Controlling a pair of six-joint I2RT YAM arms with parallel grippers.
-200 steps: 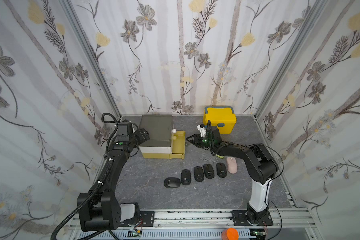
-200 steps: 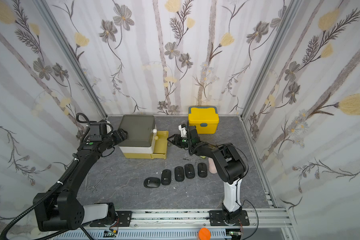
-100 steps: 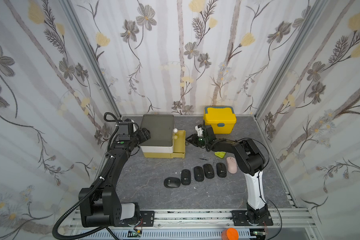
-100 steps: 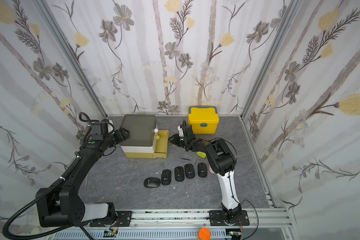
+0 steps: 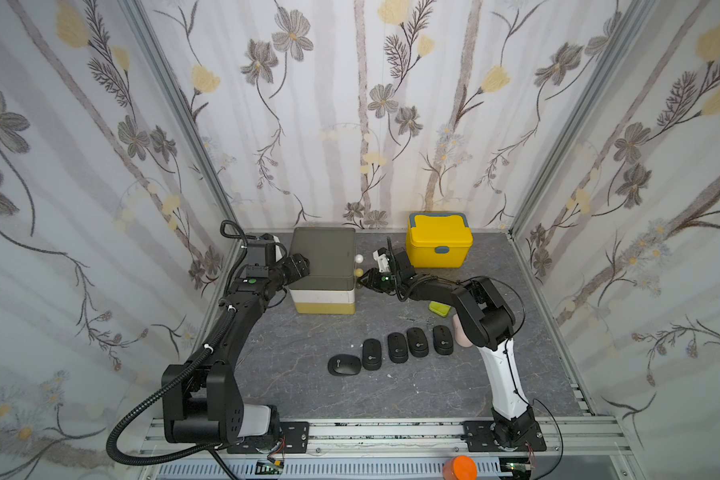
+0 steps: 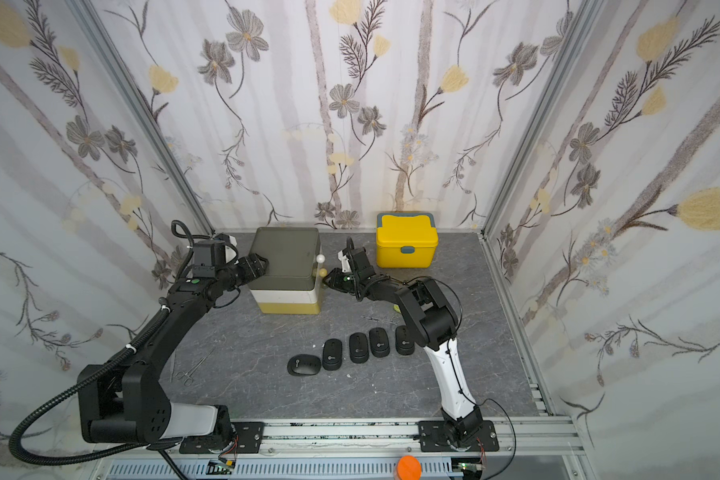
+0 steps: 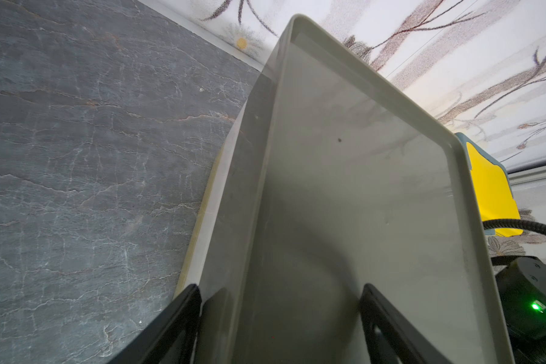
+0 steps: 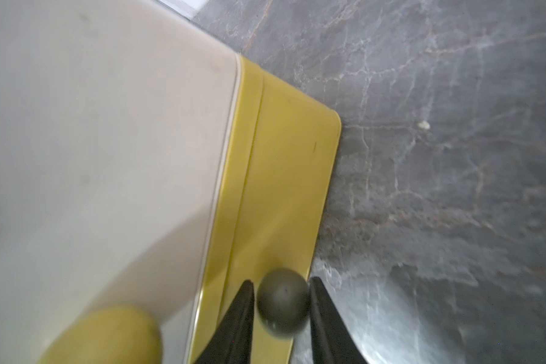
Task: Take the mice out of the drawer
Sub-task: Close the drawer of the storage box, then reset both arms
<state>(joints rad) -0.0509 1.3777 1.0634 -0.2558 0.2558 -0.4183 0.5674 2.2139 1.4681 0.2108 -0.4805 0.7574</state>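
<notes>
**Right claw on drawer knob, mice out on table**

Five black mice [image 5: 397, 348] lie in a row with the pink mouse [image 5: 461, 338] at its end, on the table [image 5: 308, 386], well apart from the right claw [image 8: 281, 282]. That claw is clenched on the dark grey drawer [image 8: 284, 176] knob [image 8: 282, 302]. The left claw [image 7: 279, 286] straddles the cabinet [image 5: 323, 257] top edge; I cannot tell whether it grips.

5 blk mice [image 5: 398, 348], 1 pink mouse [image 5: 460, 334]
</notes>
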